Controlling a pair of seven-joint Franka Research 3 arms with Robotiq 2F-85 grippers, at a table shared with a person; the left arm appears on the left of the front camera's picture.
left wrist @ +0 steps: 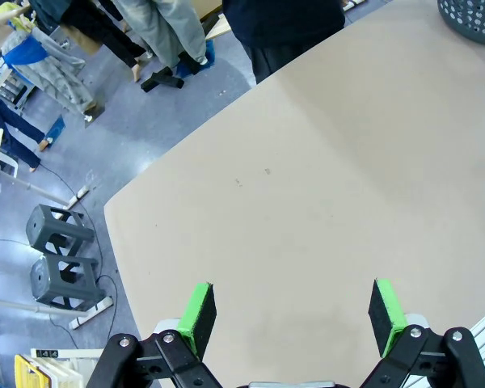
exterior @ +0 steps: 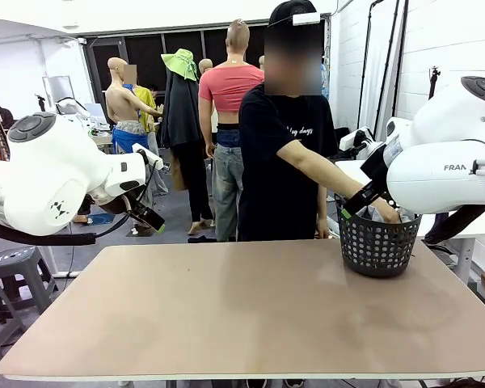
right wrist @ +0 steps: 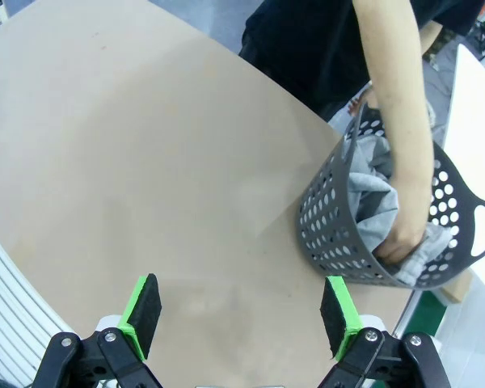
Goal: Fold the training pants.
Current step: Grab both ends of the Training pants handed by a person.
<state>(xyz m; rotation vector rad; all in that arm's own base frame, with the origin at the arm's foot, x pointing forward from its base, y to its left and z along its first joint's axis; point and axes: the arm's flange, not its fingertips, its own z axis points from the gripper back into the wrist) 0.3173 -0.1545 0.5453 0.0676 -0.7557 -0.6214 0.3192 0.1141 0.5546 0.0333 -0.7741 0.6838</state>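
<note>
Training pants point(right wrist: 370, 192): being gripped by person's hand point(right wrist: 404, 242), bunched inside basket point(right wrist: 323, 230) on table point(right wrist: 145, 121), far right side. Left gripper point(left wrist: 292, 305), right gripper point(right wrist: 239, 301): fingers being held spread, empty. Step judged: unloading; flat spreading being required next.

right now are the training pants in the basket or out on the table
In: the training pants lie bunched inside the basket, the person's hand on them.

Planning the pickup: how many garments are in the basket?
1: grey training pants bunched inside the black mesh basket, the person's hand on them; more may lie hidden beneath.
</note>
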